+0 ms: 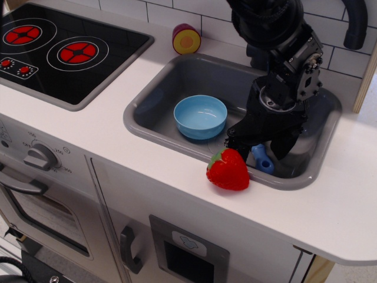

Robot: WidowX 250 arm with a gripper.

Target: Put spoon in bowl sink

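The spoon [263,158] lies at the front right of the dark-grey sink [154,99]. Only its light-blue handle shows; the grey scoop is hidden under the gripper. The light-blue bowl [200,116] sits empty at the sink's front left, apart from the spoon. My black gripper [257,147] is low in the sink, right over the spoon. Its two fingers stand wide apart, one on each side of the spoon, open and holding nothing.
A red strawberry [228,170] rests on the sink's front rim just left of the spoon and close to my left finger. A purple-and-yellow toy [187,39] stands behind the sink. The black stovetop [59,47] is at the left, the black faucet [356,23] at the back right.
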